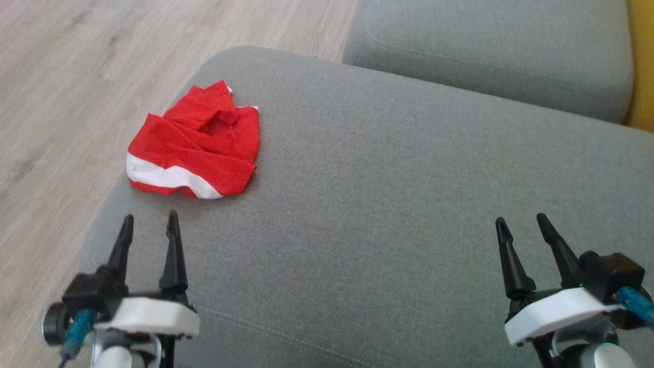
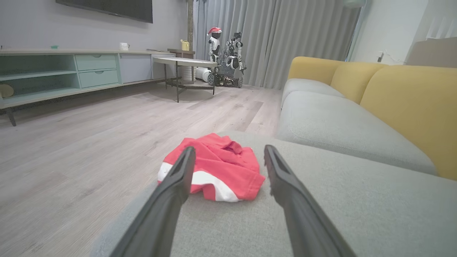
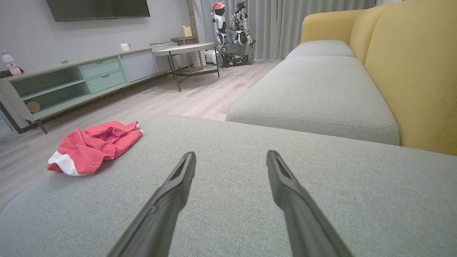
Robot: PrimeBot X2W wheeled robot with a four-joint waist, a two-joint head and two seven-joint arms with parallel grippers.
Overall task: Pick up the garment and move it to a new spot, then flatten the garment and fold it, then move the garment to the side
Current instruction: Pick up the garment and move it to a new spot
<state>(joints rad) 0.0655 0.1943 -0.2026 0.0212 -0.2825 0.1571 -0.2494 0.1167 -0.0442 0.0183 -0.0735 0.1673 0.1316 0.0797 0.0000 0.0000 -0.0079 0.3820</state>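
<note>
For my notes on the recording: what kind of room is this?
Most likely a home living room: a grey-and-yellow sofa, a wall television above a long low cabinet, and a wooden floor.

Head camera looks steeply down, close over the grey sofa cushion [image 1: 388, 168], with the wooden floor [image 1: 76, 76] at upper left. Left wrist camera sits low, skimming that cushion, facing the garment [image 2: 221, 164] near frame centre, close. Right wrist camera, equally low, faces the same way, garment at middle left, farther off. Both wrist views share the TV cabinet [image 2: 96, 67] and yellow backrest [image 2: 410, 107]; all three share the garment.
</note>
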